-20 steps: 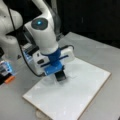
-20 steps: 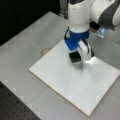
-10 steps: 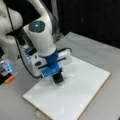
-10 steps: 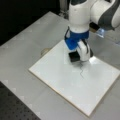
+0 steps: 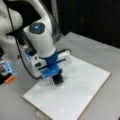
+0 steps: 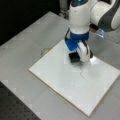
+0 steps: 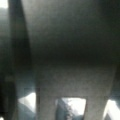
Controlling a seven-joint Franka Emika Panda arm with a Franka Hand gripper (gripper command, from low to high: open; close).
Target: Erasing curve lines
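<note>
Grey tabletop (image 6: 27,42) carries a white board (image 6: 62,85), and over the board the gripper (image 6: 76,57) grasps a black eraser block (image 6: 74,58) held just above the surface, seen in both front views. Just to a front view's right of the block and below it, the curve lines (image 6: 81,71) run as a thin dark squiggle, their upper end close to the block. Wrist view shows only dark blur with bits of white board at its bottom.

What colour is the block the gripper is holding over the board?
Black. The eraser block shows best in a front view, under the gripper.
</note>
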